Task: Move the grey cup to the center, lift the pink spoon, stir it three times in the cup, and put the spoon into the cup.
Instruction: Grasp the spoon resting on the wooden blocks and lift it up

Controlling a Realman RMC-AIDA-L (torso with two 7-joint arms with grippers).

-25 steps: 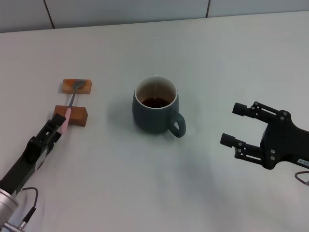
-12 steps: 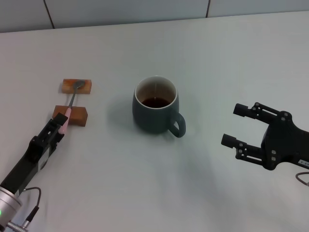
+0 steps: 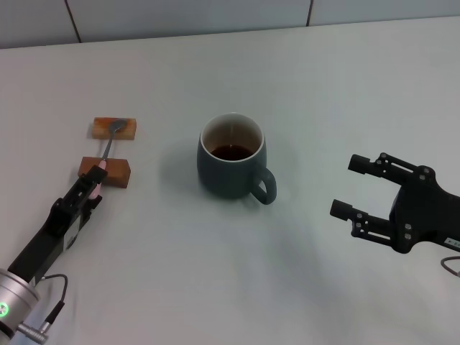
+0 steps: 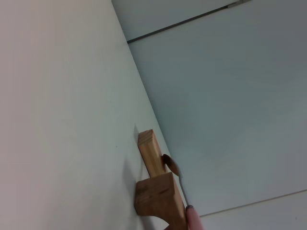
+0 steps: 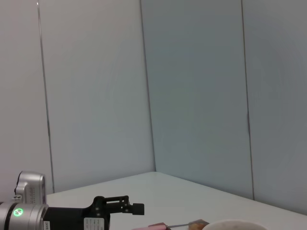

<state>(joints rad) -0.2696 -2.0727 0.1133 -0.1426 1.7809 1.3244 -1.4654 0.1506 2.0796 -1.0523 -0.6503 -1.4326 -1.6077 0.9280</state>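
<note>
One grey cup [image 3: 231, 157], mid-table, dark liquid inside, handle toward the right gripper [image 3: 353, 188]. One pink spoon [image 3: 106, 152] bridging two wooden blocks [image 3: 114, 128] at table left, bowl on the far block. Left gripper [image 3: 88, 190] at the spoon's pink end; open, not gripping it. Right gripper spread wide, holding nothing, well apart from cup. Bare table [image 3: 323, 93] all round cup
</note>
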